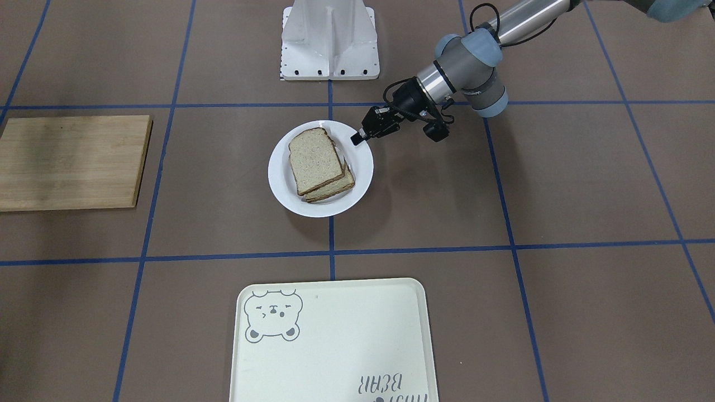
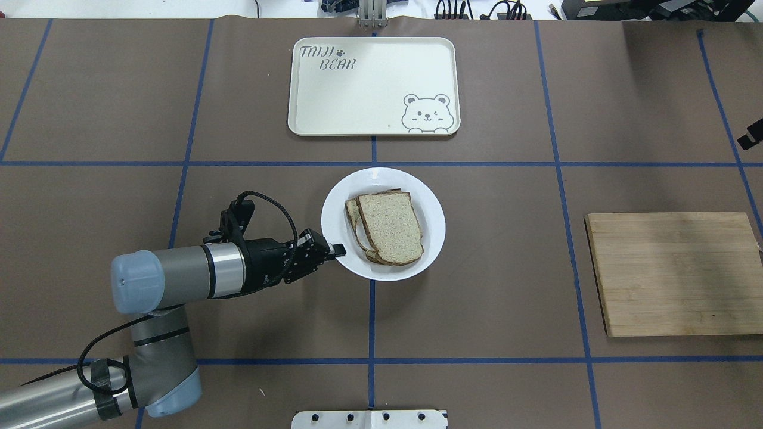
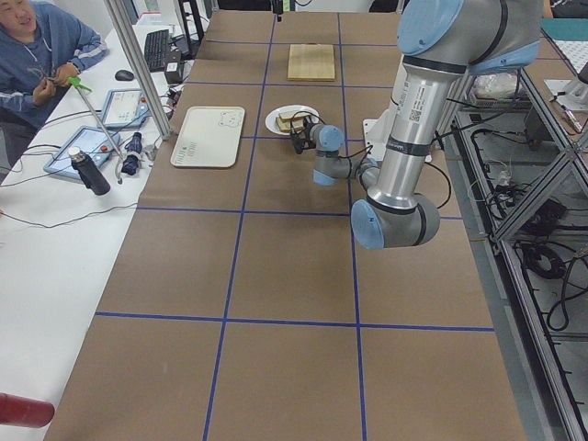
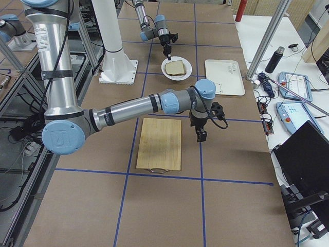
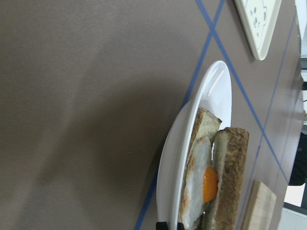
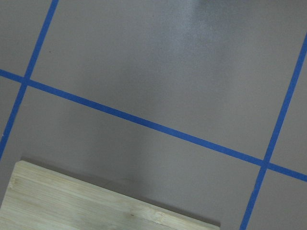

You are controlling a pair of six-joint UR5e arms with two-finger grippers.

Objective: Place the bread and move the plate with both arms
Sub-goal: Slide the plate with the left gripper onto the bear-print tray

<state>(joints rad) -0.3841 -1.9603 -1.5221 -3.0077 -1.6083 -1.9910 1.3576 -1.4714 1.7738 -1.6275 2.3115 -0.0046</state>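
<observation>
The white plate (image 2: 432, 221) is held up above the table's middle. On it the plain bread slice (image 2: 390, 226) rests on top of a second slice that bears a fried egg (image 5: 201, 167). The egg shows only in the left wrist view. My left gripper (image 2: 340, 249) reaches in slanting down from the robot's left and is shut on the plate's near-left rim. It shows at the rim in the front view (image 1: 356, 139) too. My right gripper (image 4: 200, 137) shows in the exterior right view, hanging above the table beside the wooden board. I cannot tell if it is open.
A cream bear tray (image 2: 369, 89) lies just beyond the plate on the far side. A wooden cutting board (image 2: 673, 274) lies at the robot's right. The white robot base (image 1: 329, 39) stands at the near edge. An operator sits at the side table.
</observation>
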